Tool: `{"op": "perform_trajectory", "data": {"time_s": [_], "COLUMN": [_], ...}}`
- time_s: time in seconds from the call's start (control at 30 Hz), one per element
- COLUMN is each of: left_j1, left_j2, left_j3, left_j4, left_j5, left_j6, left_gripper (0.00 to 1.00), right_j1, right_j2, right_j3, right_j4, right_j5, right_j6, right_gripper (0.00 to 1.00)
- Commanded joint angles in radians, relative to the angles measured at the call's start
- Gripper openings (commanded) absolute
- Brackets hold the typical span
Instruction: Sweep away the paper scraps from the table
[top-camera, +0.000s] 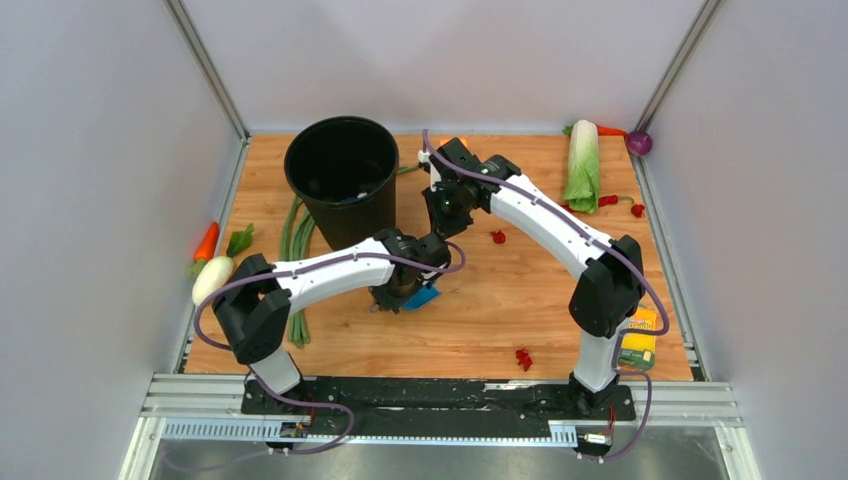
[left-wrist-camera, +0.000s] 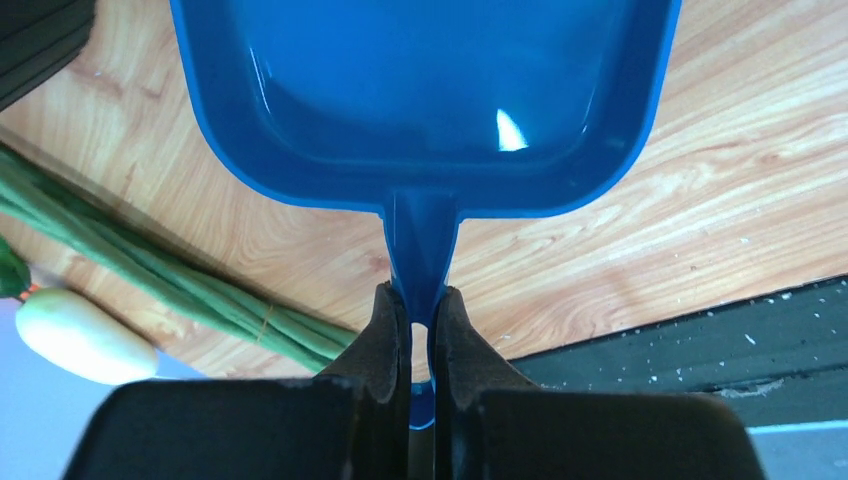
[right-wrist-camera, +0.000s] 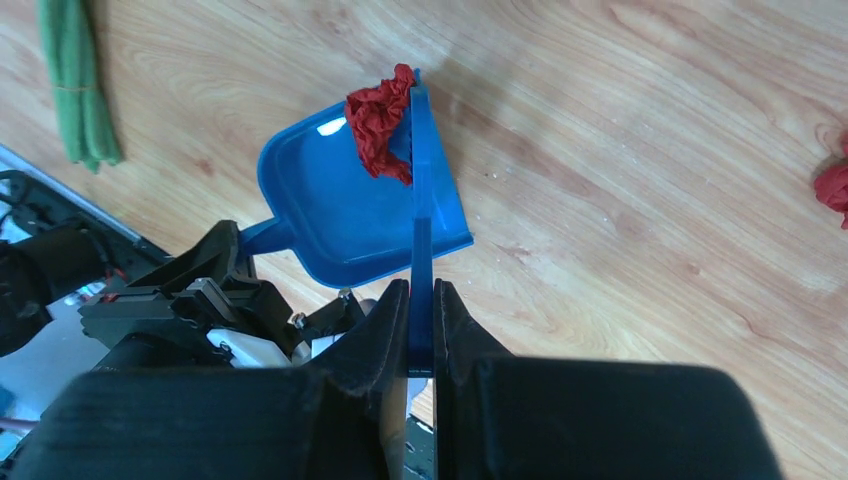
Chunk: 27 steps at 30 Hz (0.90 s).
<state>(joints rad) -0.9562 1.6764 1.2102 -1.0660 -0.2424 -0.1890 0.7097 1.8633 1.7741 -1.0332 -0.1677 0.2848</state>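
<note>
Jaws at work over the desk (right-wrist-camera: 650, 150): the left jaws are pressed together on the narrow handle of a blue dustpan (left-wrist-camera: 420, 100), whose tray opens away from the wrist. The right jaws pinch a thin blue sweeper blade (right-wrist-camera: 419, 200), seen edge-on and reaching across the dustpan's open mouth. One of the paper scraps (right-wrist-camera: 378, 125) – a crumpled red wad – sits against the blade's far end, over the tray's lip. Whether the tray lies flat on the wood cannot be told.

Another red scrap (right-wrist-camera: 833, 190) lies well apart at the right edge of the right wrist view. From above, one scrap (top-camera: 498, 237) shows on the wood between the two arms and one (top-camera: 523, 358) near the front rail. More red bits lie beside the cabbage (top-camera: 583, 165), too small to identify.

A black bucket (top-camera: 342, 175) stands at the back left, just beyond the dustpan. Green beans (left-wrist-camera: 150, 265) and a white radish (left-wrist-camera: 75, 335) lie to the left – the radish at the desk's edge.
</note>
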Motion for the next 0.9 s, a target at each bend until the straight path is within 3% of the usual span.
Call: {"op": "perform_trajectory", "data": {"time_s": [0.0, 0.23, 0.87], "left_j1": [-0.003, -0.003, -0.003], "left_j2": [-0.098, -0.173, -0.314], "left_j3": [0.106, 0.141, 0.202], "left_j4": [0.058, 0.028, 0.054], "left_j5": [-0.066, -0.106, -0.117], "left_j6": [0.022, 0.023, 0.002], "left_gripper": [0.0, 0.0, 0.0], "right_j1": [0.022, 0.002, -0.073], "right_j2": [-0.056, -0.104, -0.211], "right_j3": [0.068, 0.081, 0.254], "right_j4": [0.001, -0.007, -0.103], "right_j5": [-0.156, -0.217, -0.178], "right_j6": [0.037, 0.048, 0.097], "right_gripper": [0.0, 0.0, 0.0]}}
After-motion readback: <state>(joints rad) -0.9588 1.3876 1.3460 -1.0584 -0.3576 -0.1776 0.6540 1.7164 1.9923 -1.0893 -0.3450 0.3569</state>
